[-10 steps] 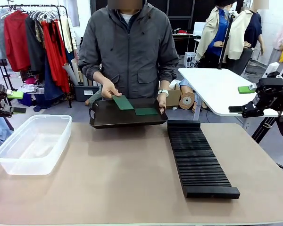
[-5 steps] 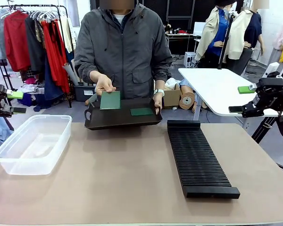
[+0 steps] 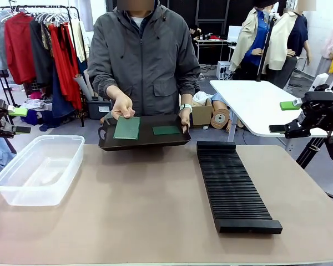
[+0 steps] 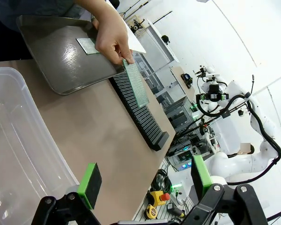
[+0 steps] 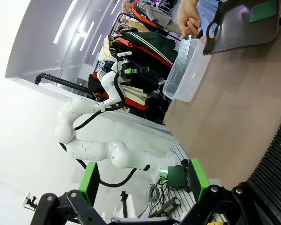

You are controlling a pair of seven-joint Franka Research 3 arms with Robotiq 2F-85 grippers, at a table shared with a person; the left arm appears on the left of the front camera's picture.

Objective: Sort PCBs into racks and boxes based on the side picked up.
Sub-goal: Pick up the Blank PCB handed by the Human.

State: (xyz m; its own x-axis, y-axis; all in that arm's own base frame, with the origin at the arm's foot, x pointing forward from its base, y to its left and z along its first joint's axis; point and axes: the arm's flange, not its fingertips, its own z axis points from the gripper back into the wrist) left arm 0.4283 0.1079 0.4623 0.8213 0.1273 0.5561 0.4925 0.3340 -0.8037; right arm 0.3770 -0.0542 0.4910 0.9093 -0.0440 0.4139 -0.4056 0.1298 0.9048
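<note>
At the table's far side a person holds a black tray (image 3: 144, 143). One green PCB (image 3: 166, 130) lies flat on it, seen too as the PCB (image 4: 87, 45) and the PCB (image 5: 263, 10). The person's other hand holds a second PCB (image 3: 127, 128) tilted just above the tray's left half; it appears edge-on as the PCB (image 4: 136, 84) and the PCB (image 5: 181, 52). The clear box (image 3: 39, 169) sits at the left, the ribbed black rack (image 3: 233, 185) at the right. My left gripper (image 3: 19, 120) (image 4: 145, 180) and right gripper (image 3: 283, 117) (image 5: 143, 180) hang open and bare beyond the table's sides.
The box (image 4: 14, 140) lies close below my left gripper, and the rack (image 5: 276, 154) runs under my right one. A white table (image 3: 255, 102) stands behind at the right and a clothes rail (image 3: 39, 44) at the back left. Bare tan tabletop (image 3: 144, 205) lies between box and rack.
The person lifted one PCB off the tray, turned it upright, and now holds it lower and flatter over the tray. The tray shifted slightly left. Both arms stayed still.
</note>
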